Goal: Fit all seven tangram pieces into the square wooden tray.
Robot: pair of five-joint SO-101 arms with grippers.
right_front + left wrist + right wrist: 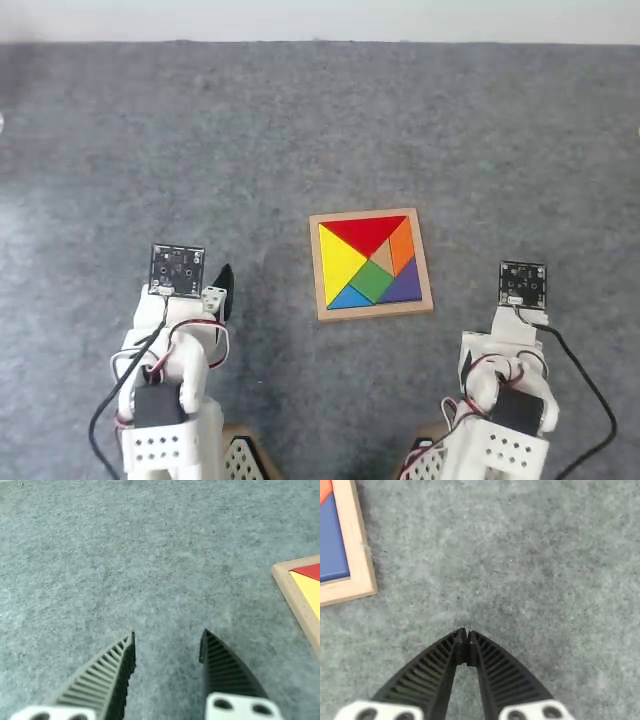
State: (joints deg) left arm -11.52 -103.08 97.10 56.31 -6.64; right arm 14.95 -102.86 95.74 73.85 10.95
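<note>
Left gripper point(168, 633) splayed and empty, right gripper point(467, 631) pinched closed on nothing; tangram pieces point(368, 262) look all seated in tray point(376, 311), so hold off, don't bump it

We're looking down on a grey felt-like covering point(300, 120) that spreads across nearly the whole frame, its fibres mottled light and dark. Along the top edge we see a pale whitish strip point(320, 20) running left to right. Light falls soft and even, with faint shadows.
</note>
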